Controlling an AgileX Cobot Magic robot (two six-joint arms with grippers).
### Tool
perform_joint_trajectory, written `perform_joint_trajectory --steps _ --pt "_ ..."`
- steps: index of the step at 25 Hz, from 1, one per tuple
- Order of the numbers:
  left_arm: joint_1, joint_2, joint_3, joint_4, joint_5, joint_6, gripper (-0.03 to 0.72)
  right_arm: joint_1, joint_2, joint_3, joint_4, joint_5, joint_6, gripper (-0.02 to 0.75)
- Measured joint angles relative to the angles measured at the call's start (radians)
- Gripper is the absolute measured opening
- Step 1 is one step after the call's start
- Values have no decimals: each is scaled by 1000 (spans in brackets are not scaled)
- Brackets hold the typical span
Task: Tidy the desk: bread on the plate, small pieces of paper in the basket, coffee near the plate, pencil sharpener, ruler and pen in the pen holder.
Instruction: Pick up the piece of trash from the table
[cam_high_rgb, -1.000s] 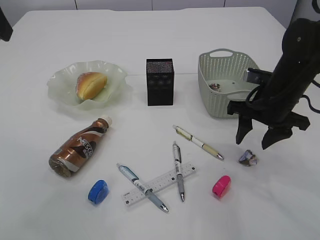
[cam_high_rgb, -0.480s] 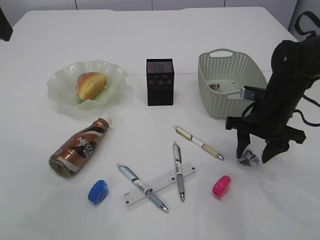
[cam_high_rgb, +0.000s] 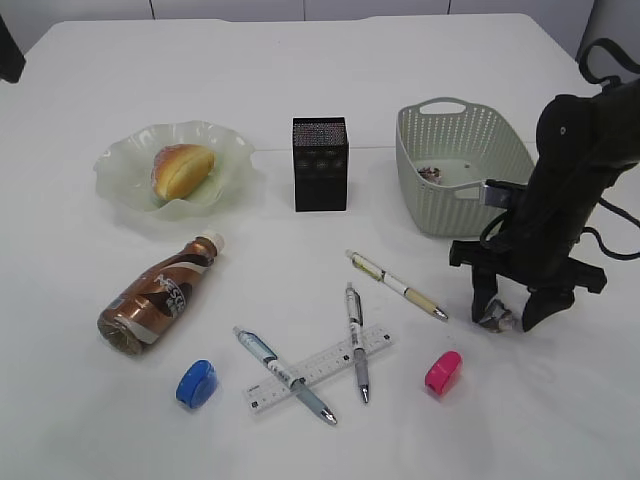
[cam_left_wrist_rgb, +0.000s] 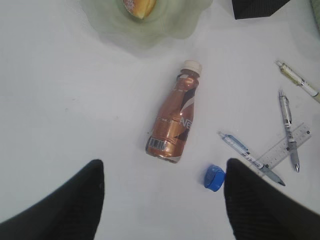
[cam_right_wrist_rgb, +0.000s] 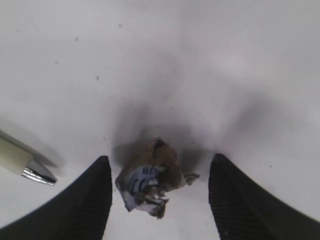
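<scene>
In the exterior view the right tool (cam_high_rgb: 510, 318) stands low over the white table (cam_high_rgb: 300, 60) with its two fingers spread, and the crumpled paper scrap (cam_high_rgb: 495, 318) lies between them on the table, just in front of the grey basket (cam_high_rgb: 420, 190) and near the tip of the cream pen (cam_high_rgb: 396, 284). In the left wrist view the left tool (cam_left_wrist_rgb: 162, 192) hangs released above the table, fingers wide apart, with the brown coffee bottle (cam_left_wrist_rgb: 172, 127) lying on its side beyond them and the blue pencil sharpener (cam_left_wrist_rgb: 214, 178) just beside the right finger. In the right wrist view the scrap (cam_right_wrist_rgb: 147, 182) sits between the parted fingers (cam_right_wrist_rgb: 85, 200), touching neither; the pen tip (cam_right_wrist_rgb: 35, 171) lies to the left.
</scene>
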Motion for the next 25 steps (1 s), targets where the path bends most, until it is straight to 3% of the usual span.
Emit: perform_joint_trajectory --steps 15,18,21,25 --pt "0 0 0 2 0 0 541 0 10 0 -1 -12 0 458" --pt "0 0 0 2 0 0 541 0 10 0 -2 -15 0 341" --pt "0 0 0 2 0 0 541 0 13 0 -2 -15 0 172" --pt "0 0 0 2 0 0 541 0 13 0 -2 -15 -2 43"
